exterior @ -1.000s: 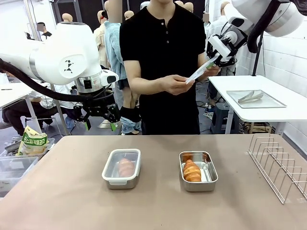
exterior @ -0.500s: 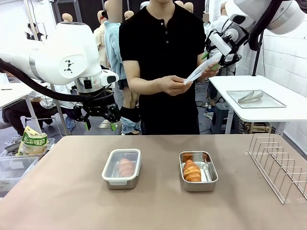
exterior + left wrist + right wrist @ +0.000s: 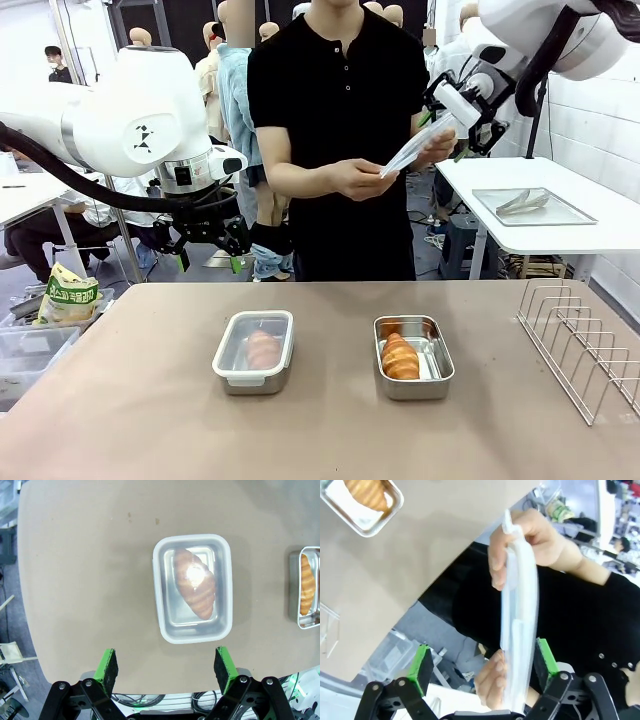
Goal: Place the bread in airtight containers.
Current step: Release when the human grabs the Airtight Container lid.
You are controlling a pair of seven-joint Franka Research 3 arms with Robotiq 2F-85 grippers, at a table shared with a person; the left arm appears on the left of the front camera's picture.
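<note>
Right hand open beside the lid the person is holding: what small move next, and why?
Probably back the right hand away from the lid. Its fingers stand apart on either side, and the person's hands grip the lid at both ends. The right container with its croissant lies uncovered.

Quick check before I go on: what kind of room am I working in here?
Probably a robotics lab or data-collection workspace, not a kitchen: plain work tables, a steel container staged on the brown table, and people seated at desks behind.

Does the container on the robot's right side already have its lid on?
No, the right container is open, croissant uncovered; the person holds its lid.
</note>
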